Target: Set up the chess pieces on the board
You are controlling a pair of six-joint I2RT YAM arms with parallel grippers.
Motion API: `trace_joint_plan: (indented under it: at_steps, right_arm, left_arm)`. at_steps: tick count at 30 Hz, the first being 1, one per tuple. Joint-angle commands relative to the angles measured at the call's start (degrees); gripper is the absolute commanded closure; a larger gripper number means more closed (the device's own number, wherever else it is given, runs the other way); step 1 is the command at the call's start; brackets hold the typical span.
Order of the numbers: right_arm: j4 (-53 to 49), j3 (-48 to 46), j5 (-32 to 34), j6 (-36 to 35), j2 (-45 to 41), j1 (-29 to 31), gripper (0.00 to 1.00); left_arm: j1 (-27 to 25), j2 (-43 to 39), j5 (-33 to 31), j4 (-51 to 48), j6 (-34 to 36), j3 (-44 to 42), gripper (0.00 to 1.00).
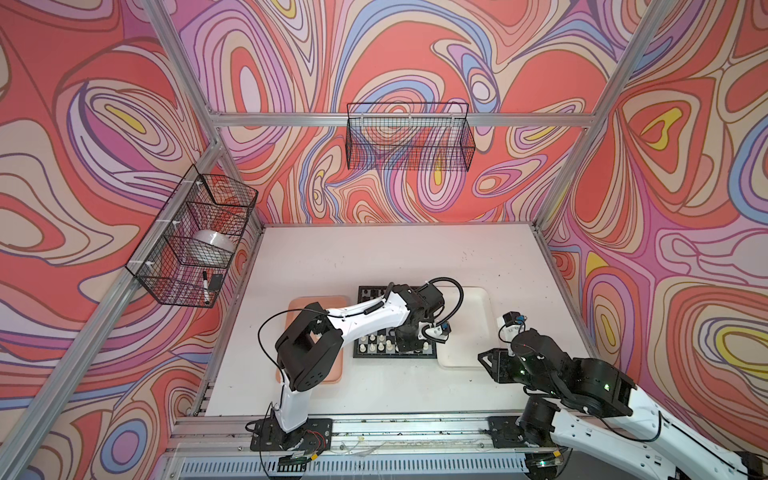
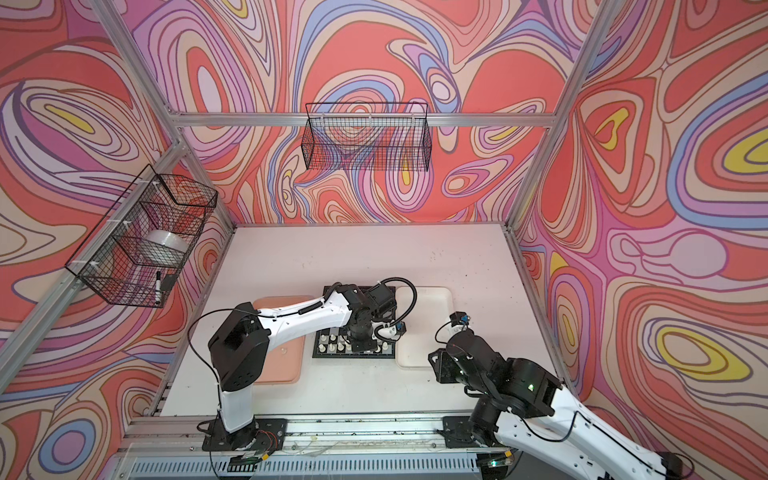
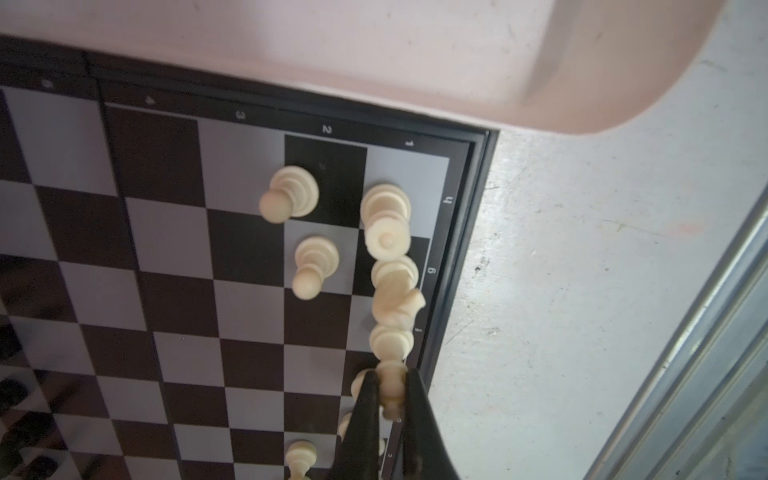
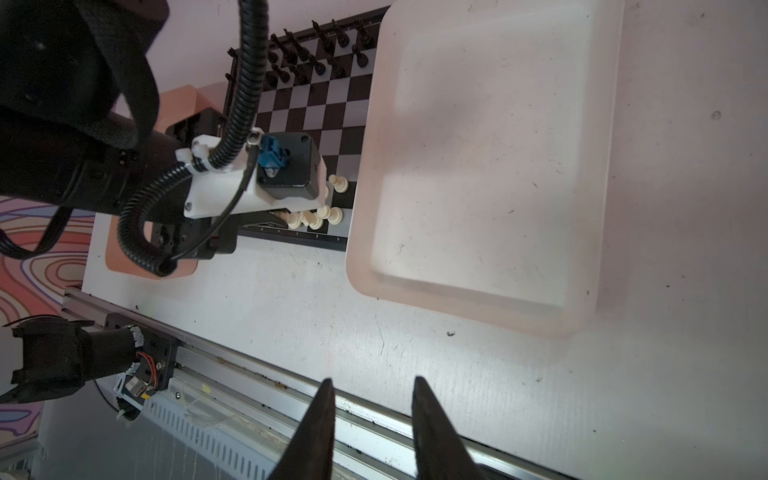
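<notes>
Cream chess piece [image 3: 391,388] clamped in L gripper [image 3: 390,374] at board [image 3: 166,249] edge, rank 1; R gripper [image 4: 372,384] jaws apart, clear of board.

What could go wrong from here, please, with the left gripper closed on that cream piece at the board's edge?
The left gripper holds the cream piece right beside a neighbouring piece in the crowded edge row. Opening or lifting away might topple that neighbour. The held piece is also close to the border of the board, so it could settle off its square or tip.
</notes>
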Motion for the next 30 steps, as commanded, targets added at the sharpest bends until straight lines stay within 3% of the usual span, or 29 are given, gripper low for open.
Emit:
trace_joint_plan:
  at_steps: [1,18,24,30]
  right_arm:
    - [-0.16,0.16,0.73,0.17,-0.51,-0.20,0.68]
    - [-0.08,0.03,0.85,0.19,-0.82,-0.27,0.68]
    - [-0.07,0.05,0.78,0.19,-0.90,-0.22,0.68]
    - [-0.16,0.05,0.98,0.29,-0.83,-0.20,0.68]
  left_arm:
    - [-0.52,0.62,-0.65,-0.13,0.51,0.48,0.90]
    - [-0.69,1.20,-1.17,0.01,0.48,0.27,0.89]
    - [-0.78,0.68,-1.32,-0.08,0.58,0.26,0.83]
    - [-0.87,-0.02,-1.02,-0.15,0.59,0.08,0.71]
